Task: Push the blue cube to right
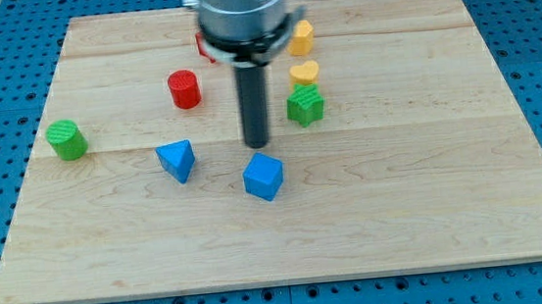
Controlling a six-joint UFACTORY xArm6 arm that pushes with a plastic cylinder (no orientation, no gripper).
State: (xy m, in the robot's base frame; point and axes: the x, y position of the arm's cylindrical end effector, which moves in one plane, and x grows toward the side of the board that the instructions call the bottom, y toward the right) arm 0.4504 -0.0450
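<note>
Under everything lay the wooden board (432,187), and my tip (257,145) rested near its middle; being a plain rod, it had nothing to open or shut. Just below my tip, toward the view's bottom and barely apart from it, sat the blue cube (263,176). Left of my tip stood the blue triangular block (177,161), to its right the green block (305,105). Behind the triangular block was the red cylinder (184,89), and farther left the green cylinder (67,139).
</note>
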